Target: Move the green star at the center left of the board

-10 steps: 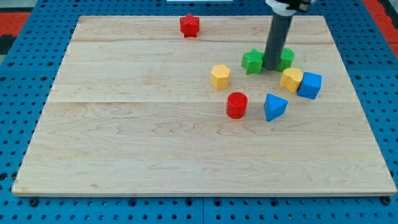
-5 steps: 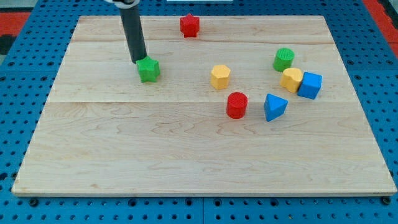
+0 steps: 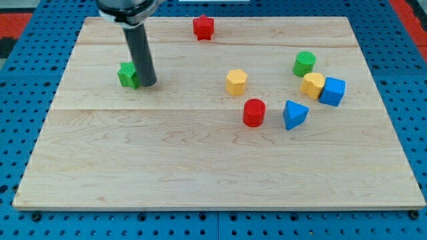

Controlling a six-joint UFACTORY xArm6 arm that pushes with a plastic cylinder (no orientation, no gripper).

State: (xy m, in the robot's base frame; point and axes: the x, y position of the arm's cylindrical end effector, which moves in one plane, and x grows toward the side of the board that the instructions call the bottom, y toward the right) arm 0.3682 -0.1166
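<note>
The green star (image 3: pixel 127 75) lies on the wooden board (image 3: pixel 200 160) toward the view's left, a little above mid-height. My tip (image 3: pixel 148 84) stands right against the star's right side, and the dark rod rises from it to the view's top, hiding the star's right edge.
A red star (image 3: pixel 203 27) lies near the board's top edge. At the right lie a yellow hexagon (image 3: pixel 236 82), a red cylinder (image 3: pixel 254 113), a blue triangle-like block (image 3: pixel 294 115), a green cylinder (image 3: pixel 304 64), a yellow block (image 3: pixel 311 85) and a blue cube (image 3: pixel 332 91).
The green star has slid from the right cluster far to the left across the board. My tip went with it and now stands on its right side again.
</note>
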